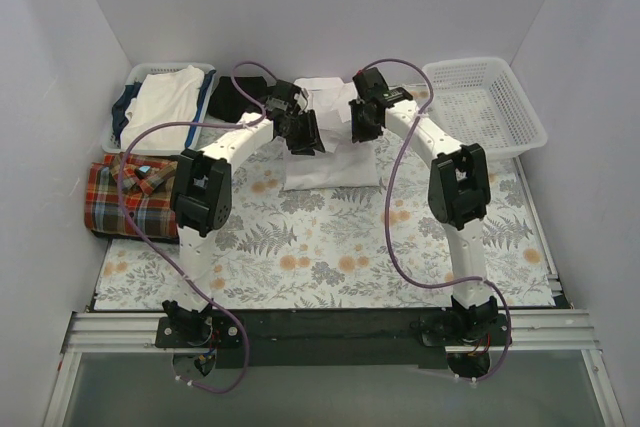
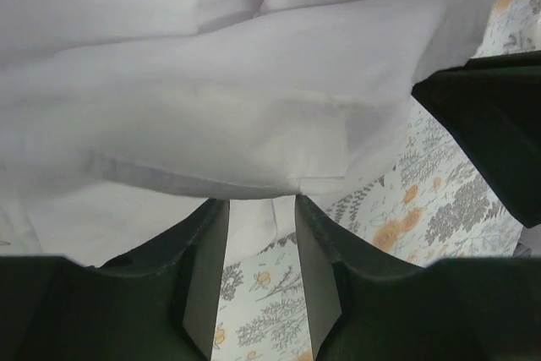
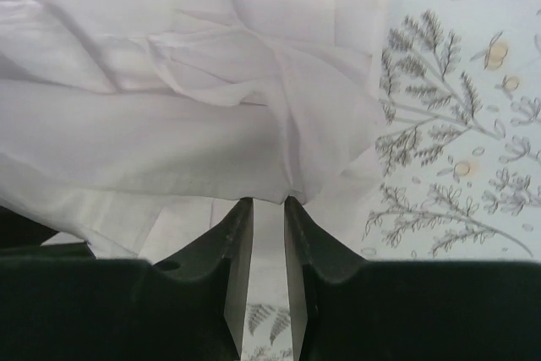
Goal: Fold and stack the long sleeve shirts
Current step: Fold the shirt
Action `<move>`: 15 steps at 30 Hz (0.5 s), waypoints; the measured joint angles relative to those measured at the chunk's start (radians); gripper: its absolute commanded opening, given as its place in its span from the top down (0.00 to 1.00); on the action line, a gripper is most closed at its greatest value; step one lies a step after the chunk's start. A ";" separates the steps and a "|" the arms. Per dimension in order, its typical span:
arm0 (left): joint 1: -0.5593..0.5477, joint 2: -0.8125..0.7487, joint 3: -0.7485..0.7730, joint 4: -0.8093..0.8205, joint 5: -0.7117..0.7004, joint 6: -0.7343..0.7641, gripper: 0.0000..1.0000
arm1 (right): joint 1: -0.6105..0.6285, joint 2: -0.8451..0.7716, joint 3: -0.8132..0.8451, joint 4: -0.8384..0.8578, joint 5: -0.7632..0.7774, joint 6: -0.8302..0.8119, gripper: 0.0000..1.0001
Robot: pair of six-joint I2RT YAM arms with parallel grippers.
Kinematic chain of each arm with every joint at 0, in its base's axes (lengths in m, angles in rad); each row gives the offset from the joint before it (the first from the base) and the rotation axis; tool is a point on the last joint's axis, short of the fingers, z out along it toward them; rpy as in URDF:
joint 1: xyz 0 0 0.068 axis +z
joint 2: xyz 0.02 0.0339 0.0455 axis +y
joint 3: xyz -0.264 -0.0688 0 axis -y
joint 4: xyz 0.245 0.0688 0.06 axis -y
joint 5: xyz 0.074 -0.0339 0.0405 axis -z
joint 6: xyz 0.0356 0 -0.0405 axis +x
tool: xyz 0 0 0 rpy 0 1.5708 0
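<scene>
Two robot arms meet over the white shirt (image 1: 330,169), which lies bunched at the far middle of the fern-printed counter (image 1: 330,257), its near edge running roughly straight across the cloth. The left gripper (image 1: 300,137) is at the shirt's left side and the right gripper (image 1: 360,127) at its right, close together above the fabric. In the right wrist view the right gripper's (image 3: 269,200) jaws are drawn narrow on a gathered fold, with creases fanning out from their tips and the shirt's side edge falling to bare print on the right. In the left wrist view a hemmed edge of the shirt crosses the tips of the left gripper (image 2: 262,200); its jaws stand wider apart, and it cannot be told whether they pinch the cloth. The plaid shirt (image 1: 125,197) lies crumpled at the counter's left edge, against the side wall and well apart from the white one. Behind it a basket (image 1: 135,75) holds a white garment with dark trim (image 1: 165,97), and a black garment (image 1: 232,99) lies just beside that basket. A white mesh basket (image 1: 530,122) sits at the far right corner. The near half of the counter, between the shirts and the arm bases, shows open print.
</scene>
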 measured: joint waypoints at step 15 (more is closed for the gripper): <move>0.000 -0.048 -0.079 -0.028 -0.132 0.025 0.29 | -0.133 0.105 0.120 0.201 -0.048 0.072 0.69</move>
